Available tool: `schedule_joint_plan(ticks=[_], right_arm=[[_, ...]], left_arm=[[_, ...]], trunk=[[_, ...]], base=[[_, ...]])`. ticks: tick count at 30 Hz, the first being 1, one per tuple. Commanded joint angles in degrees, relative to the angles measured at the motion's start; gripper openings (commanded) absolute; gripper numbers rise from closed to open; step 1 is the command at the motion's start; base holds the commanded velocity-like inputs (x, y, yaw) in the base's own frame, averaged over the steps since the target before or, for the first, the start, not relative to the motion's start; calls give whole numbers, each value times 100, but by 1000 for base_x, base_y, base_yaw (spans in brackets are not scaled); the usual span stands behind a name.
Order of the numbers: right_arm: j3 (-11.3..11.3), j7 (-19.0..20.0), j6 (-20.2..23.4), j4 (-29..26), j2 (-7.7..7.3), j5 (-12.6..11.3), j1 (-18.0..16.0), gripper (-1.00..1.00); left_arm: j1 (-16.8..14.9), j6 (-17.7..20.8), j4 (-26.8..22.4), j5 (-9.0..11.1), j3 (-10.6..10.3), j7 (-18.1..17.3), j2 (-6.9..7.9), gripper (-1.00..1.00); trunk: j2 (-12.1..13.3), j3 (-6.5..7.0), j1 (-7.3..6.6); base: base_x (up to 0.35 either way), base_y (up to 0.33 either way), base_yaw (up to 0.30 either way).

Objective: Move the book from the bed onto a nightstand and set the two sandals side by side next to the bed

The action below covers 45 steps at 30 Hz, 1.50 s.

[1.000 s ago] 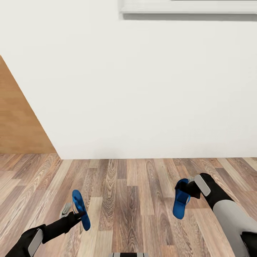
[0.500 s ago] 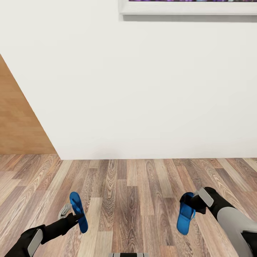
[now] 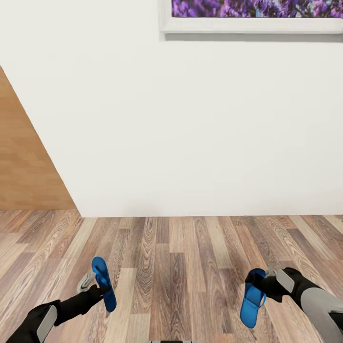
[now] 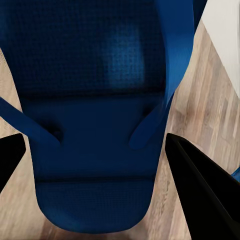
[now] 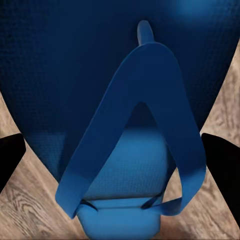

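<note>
Each of my grippers holds one bright blue sandal above the wood-plank floor. In the head view the left gripper (image 3: pixel 99 287) is shut on a sandal (image 3: pixel 103 283) at the lower left. At the lower right, the right gripper (image 3: pixel 263 289) is shut on the other sandal (image 3: pixel 252 297), which hangs heel down. Up close, the left sandal (image 4: pixel 95 115) spans the space between two dark fingers (image 4: pixel 200 190). The right sandal (image 5: pixel 125 115) shows its Y-shaped strap between dark fingertips (image 5: pixel 222 165). The bed, book and nightstand are out of view.
A white wall (image 3: pixel 181 124) stands straight ahead, close by. A framed purple picture (image 3: pixel 252 14) hangs at its top. A light wooden panel (image 3: pixel 24 166) stands at the left. Wood-plank floor (image 3: pixel 176 267) stretches between my arms.
The view has tilted up, bringing the purple picture into sight. My right gripper and its sandal have moved lower and to the right. The left gripper shifted only slightly.
</note>
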Motion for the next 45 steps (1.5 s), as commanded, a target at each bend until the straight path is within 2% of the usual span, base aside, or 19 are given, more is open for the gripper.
schedule_joint_plan(ticks=[1, 10, 15, 24, 26, 28, 29, 32, 33, 35, 39, 45], right_arm=[[8, 135, -26, 47, -3, 46, 0, -100], [9, 333, -115, 188, -5, 83, 2, -100], [9, 344, -120, 270, -10, 85, 2, -100], [0, 332, -174, 700, -62, 83, 4, -100], [3, 332, -350, 829, -103, 87, 20, -100], [6, 341, -655, 898, -128, 91, 82, -100], [7, 346, -863, 925, -138, 92, 147, -100], [8, 350, -1089, 947, -144, 79, 239, -100], [8, 353, -1174, 956, -145, 70, 280, -100], [8, 353, -1250, 964, -145, 59, 316, -100], [5, 355, -1308, 969, -145, 63, 344, -100], [1, 373, -1330, 971, -146, -2, 352, -100]], left_arm=[[-3, 29, 2, 4, 14, -10, -2, -100], [-3, 21, 2, -10, 6, 5, -15, -100], [-3, 18, 3, -196, -159, 16, -15, -100], [-3, 1, 4, -334, -307, 48, -20, -100], [-3, -20, 4, -353, -314, 180, -20, -100], [-3, -34, 4, -363, -311, 477, -23, -100], [-3, -40, 4, -363, -308, 784, -27, -100], [-3, -44, 4, -355, -306, 1278, -56, -100], [-3, -46, 1, -353, -305, 1573, -102, -100], [-3, -50, -2, -350, -304, 1859, -151, -100], [-3, -54, -8, -354, -303, 2110, -208, -100], [-3, -50, -65, -356, -303, 2202, -235, -100]], trunk=[[0, 18, -3], [12, 218, -27], [19, 328, -40], [19, 328, -40], [19, 328, -40], [19, 328, -40], [19, 328, -40], [19, 328, -40], [19, 328, -40], [19, 328, -40], [19, 328, -40], [19, 328, -40]], base=[[0, 0, 0], [0, 0, 0], [0, 0, 0], [0, 0, 0], [0, 0, 0], [0, 0, 0], [0, 0, 0], [0, 0, 0], [0, 0, 0], [0, 0, 0], [0, 0, 0], [0, 0, 0]])
